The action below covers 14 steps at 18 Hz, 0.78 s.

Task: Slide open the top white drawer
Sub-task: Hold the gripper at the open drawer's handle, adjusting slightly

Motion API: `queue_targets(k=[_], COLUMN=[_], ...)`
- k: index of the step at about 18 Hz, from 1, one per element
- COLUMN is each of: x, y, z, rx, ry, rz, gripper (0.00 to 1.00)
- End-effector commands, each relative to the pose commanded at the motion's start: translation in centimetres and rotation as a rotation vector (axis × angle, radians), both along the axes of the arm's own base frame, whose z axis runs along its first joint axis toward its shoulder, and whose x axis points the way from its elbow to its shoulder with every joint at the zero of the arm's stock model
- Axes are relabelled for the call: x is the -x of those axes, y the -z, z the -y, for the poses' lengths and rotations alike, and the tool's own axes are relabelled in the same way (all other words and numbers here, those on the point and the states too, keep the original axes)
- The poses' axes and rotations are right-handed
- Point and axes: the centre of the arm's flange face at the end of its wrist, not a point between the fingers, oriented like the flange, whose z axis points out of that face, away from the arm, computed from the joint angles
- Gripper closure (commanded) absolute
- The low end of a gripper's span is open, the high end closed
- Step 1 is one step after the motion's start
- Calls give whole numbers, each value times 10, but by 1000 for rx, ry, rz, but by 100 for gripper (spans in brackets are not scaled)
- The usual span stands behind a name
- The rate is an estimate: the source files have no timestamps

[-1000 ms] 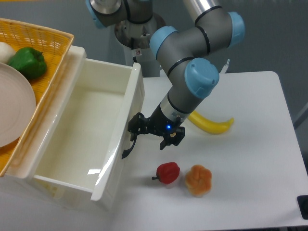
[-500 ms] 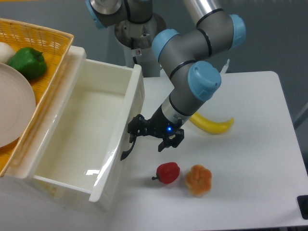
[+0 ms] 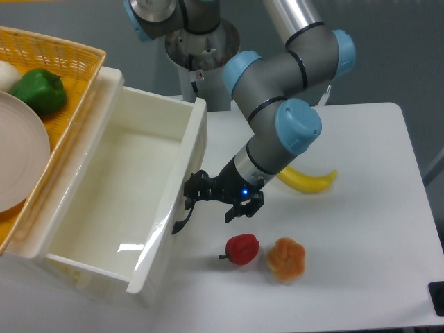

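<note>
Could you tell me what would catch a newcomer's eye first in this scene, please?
The top white drawer dominates the left side, pulled far out and empty inside, with the gripper at the black handle on its front. Right of it on the table lie a red pepper, an orange pepper and a banana; a yellow wicker basket sits at upper left.

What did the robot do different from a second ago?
The hand slid a little lower; the top white drawer's front and its black handle shifted slightly with it. The hand stays at the handle. The red pepper, orange pepper, banana and yellow basket did not move.
</note>
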Motion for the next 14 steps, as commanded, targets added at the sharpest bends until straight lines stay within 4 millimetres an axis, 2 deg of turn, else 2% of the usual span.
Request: queue_targets(k=[7,14], x=[3,-2], y=[8,9], z=[10,12], rx=[-7,-4], ry=[-26,-37], rz=[39,84], gripper=[0,0])
